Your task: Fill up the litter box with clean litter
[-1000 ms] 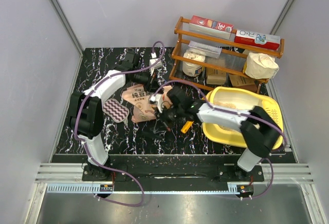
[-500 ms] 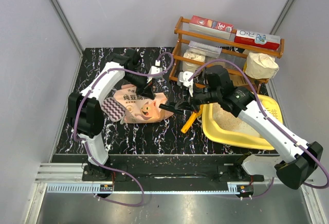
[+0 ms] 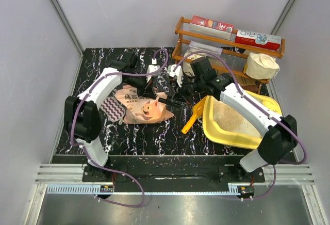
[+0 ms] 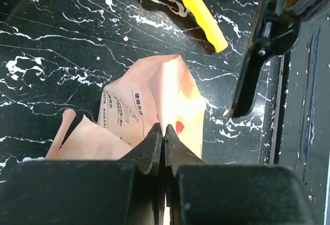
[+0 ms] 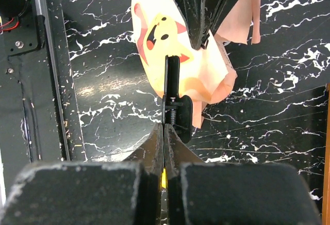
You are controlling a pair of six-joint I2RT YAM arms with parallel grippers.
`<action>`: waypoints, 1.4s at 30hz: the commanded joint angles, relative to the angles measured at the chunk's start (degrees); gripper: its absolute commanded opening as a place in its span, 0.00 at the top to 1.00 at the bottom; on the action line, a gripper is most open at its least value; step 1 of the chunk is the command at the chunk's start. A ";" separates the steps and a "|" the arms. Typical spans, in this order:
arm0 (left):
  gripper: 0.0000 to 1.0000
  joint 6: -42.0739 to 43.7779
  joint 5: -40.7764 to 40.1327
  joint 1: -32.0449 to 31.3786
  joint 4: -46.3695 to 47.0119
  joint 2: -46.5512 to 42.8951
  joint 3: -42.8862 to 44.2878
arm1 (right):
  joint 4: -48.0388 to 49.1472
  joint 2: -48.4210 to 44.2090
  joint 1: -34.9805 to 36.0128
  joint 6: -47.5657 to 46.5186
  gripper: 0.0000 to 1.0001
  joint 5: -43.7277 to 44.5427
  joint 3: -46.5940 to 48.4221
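- Litter box [image 3: 227, 136] sits at the worktop's [image 3: 134, 137] right edge. It has a pale layer of litter [image 3: 227, 122] inside, and the scoop [image 3: 190, 119] touches its left rim.
- Bag [image 3: 142, 106] lies flat mid-worktop, near the box on its left but not touching it. Its long axis runs left to right, with the right end toward the box.
- Left gripper [image 4: 164, 128] is clamped tight, seemingly on a fold at the bag's far edge, near that right end.
- Right gripper [image 5: 164, 128] is pinched on a thin black sprung clip [image 5: 172, 101]. It hangs just above the bag's right end, close beside the left gripper.
- Judgement: the litter is already in the box, and what comes next is closing the bag with the clip. The left arm has the bag. The right arm is nearer the box but is busy with the clip.
- Which end of the bag is open I cannot tell.
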 commanded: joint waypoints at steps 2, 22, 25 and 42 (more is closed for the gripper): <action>1.00 -5.66 7.13 -1.00 8.55 -3.27 1.79 | 8.90 0.40 -0.72 3.37 1.00 0.43 0.21; 0.99 0.32 8.61 -3.20 -1.56 0.59 7.15 | 14.02 0.31 -1.43 3.29 1.00 5.08 -5.68; 0.94 0.41 9.14 -3.29 -1.82 0.50 6.97 | 15.69 1.11 -2.30 4.87 1.00 5.18 -5.42; 0.59 11.13 8.53 -3.47 -11.75 3.32 9.43 | 20.70 -1.09 -3.54 9.54 1.00 5.00 -8.32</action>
